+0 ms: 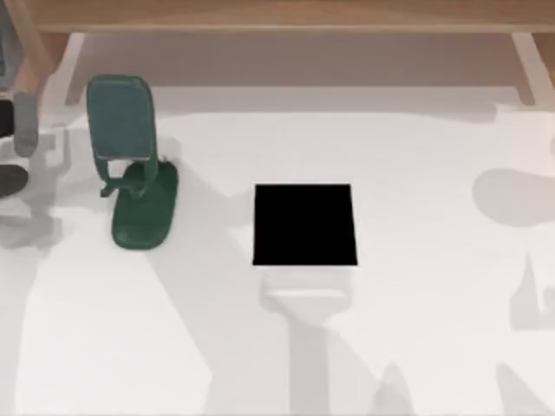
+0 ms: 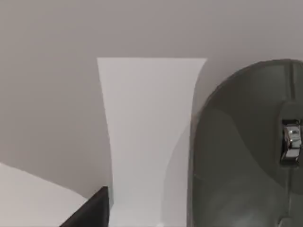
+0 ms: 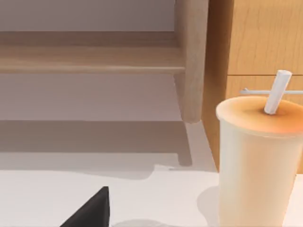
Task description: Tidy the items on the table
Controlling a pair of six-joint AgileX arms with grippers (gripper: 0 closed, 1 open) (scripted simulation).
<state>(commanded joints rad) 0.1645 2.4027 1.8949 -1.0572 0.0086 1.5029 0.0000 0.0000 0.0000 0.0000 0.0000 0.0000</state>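
The grey oval mouse (image 2: pixel 246 142) looms close in the left wrist view, its metal scroll wheel (image 2: pixel 289 142) showing, resting on the white table (image 1: pixel 416 347). One black finger (image 2: pixel 92 210) of my left gripper pokes in beside it, apart from the mouse. At the top view's left edge lies a dark grey rounded shape (image 1: pixel 9 180), cut off by the frame; it looks like that mouse. In the right wrist view one black finger (image 3: pixel 92 208) of my right gripper hangs over the tabletop, holding nothing that I can see.
A dark green phone stand (image 1: pixel 130 165) rises at the left. The black square pad (image 1: pixel 304 224) lies mid-table. A light wooden shelf (image 1: pixel 286 17) runs along the back, its leg (image 3: pixel 191 61) near a pale cup with a straw (image 3: pixel 258 161).
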